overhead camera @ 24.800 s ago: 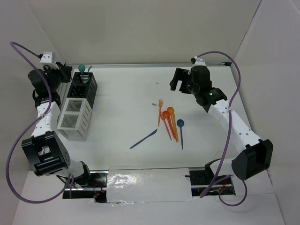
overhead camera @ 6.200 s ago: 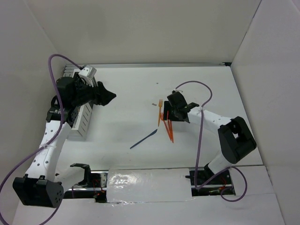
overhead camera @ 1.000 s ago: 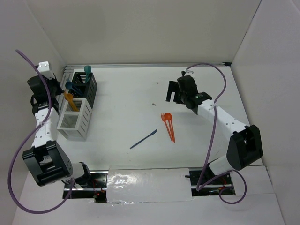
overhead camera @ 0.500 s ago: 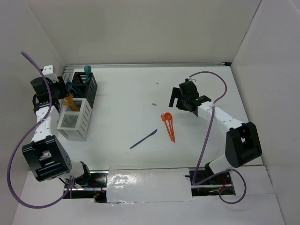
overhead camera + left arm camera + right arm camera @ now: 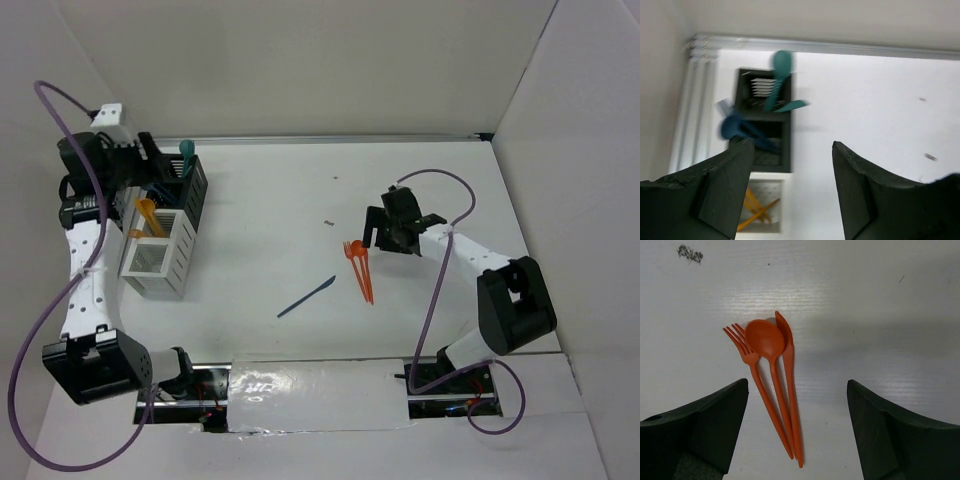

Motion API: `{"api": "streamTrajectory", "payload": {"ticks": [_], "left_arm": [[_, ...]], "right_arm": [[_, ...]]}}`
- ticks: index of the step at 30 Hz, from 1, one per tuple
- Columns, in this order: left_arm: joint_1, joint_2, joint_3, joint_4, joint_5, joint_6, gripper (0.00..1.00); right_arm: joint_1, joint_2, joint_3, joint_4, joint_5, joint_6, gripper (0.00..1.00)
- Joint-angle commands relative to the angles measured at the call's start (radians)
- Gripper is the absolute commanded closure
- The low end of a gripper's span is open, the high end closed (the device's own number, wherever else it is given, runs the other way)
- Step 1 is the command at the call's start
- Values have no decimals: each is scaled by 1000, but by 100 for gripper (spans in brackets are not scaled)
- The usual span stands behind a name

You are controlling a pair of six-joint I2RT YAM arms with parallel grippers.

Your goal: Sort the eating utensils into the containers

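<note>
Dark blue knife [image 5: 307, 297] lies alone on table [image 5: 260, 230], nearest the bases. Beyond it, orange fork [image 5: 747, 357], orange spoon [image 5: 765, 340] and orange knife [image 5: 791, 390] lie side by side, touching. Right jaws apart, empty, over them. Far left: white bin [image 5: 172, 262] holds orange utensils [image 5: 757, 212]. Black bin [image 5: 196, 195] behind it holds teal spoon [image 5: 781, 62] and dark blue spoon [image 5: 732, 127]. Left jaws apart, empty, above the bins.

A white worktop [image 5: 270, 200] sits boxed in by plain off-white walls: far wall [image 5: 300, 60], left wall [image 5: 30, 30], right wall [image 5: 590, 150]. A thin metal rail [image 5: 330, 139] runs along its far edge, and a glossy, crinkled white strip [image 5: 315, 385] covers the near edge. A few dark specks [image 5: 328, 222] mark the surface. The light is even and soft.
</note>
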Motion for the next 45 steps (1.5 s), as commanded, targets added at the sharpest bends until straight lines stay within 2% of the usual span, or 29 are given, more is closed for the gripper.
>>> {"api": "streamTrajectory", "payload": {"ticks": [1,2,3,4,5,7,13,15,16,18,21,24,26,29,30,32,34,35,41,45], "left_arm": [[-143,-28,61,-124,82,-3,24],[-239,-30,60,-134,70,-8,24],[-231,-30,60,-146,45,-11,24],[-323,-34,54,-157,30,-26,23],[-365,-39,46,-157,31,-37,23],[-384,-44,16,-161,33,-40,23],[-559,-57,-29,-196,34,-98,23],[-602,-59,-46,-216,86,-25,23],[-629,-73,-69,-224,185,10,25],[-677,-80,-101,-261,255,79,25],[-777,-70,-132,-305,252,92,28],[-899,-54,-184,-341,154,45,30],[-921,-48,-227,-350,40,0,30],[-1001,-16,-318,-338,-66,-103,32],[-996,-7,-339,-333,-83,-116,33],[-1072,31,-380,-321,-163,-156,35],[-1088,67,-368,-299,-174,-150,36],[-1134,102,-360,-293,-212,-147,35],[-1154,290,-299,-259,-277,-124,38],[-1174,346,-301,-201,-317,-118,41]], "right_arm": [[-4,17,-22,37,-66,-33,15],[0,20,-32,37,-77,-35,16],[5,23,-32,46,-77,-42,16],[14,26,-43,46,-88,-47,18],[14,26,-55,46,-97,-48,18],[23,17,-71,56,-109,-57,21],[52,-32,-91,57,-152,-65,26],[78,-60,-91,57,-152,-58,27],[86,-81,-91,47,-152,-44,27],[97,-95,-91,37,-152,-27,28],[114,-108,-91,12,-131,-9,31],[118,-147,-91,-17,-111,21,32],[118,-170,-91,-26,-100,39,31],[118,-233,-117,-49,-89,39,32],[123,-252,-126,-61,-89,44,32],[121,-302,-152,-72,-80,50,32],[118,-348,-166,-95,-80,53,32],[118,-373,-178,-95,-80,56,32],[117,-457,-207,-140,-59,79,32],[114,-511,-207,-158,-36,88,31]]}}
